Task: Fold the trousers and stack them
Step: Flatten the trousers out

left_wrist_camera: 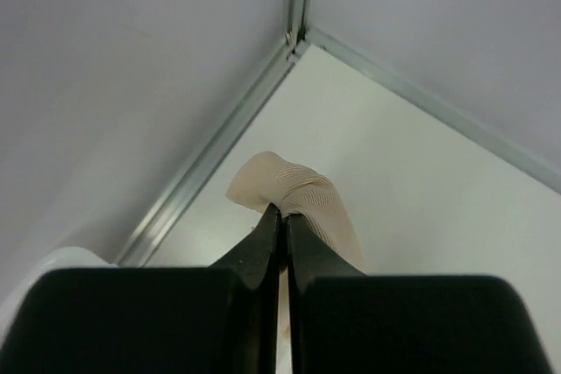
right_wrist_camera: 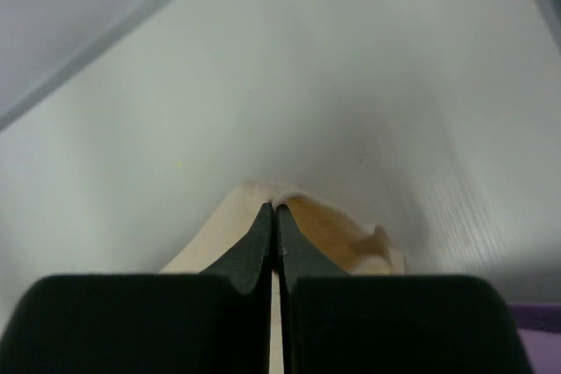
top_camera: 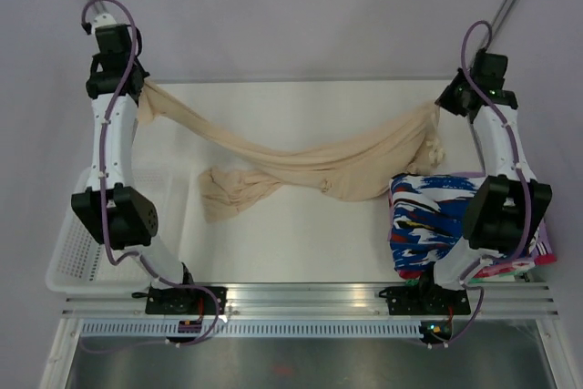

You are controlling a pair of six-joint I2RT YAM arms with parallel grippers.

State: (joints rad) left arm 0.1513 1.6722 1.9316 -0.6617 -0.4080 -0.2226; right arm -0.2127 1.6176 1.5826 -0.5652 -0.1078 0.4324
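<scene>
Left gripper (left_wrist_camera: 280, 210) and right gripper (right_wrist_camera: 274, 208) each clamp trousers (top_camera: 355, 167) ends; long axis strung left-right between them, middle sagging.

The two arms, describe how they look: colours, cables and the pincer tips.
The left arm and right arm match: white rounded link shells, bulky black joint housings and black bases. A purple cable runs along each, looping near the wrist. The left pincer and right pincer have matte black fingers tapering to thin tips.
</scene>
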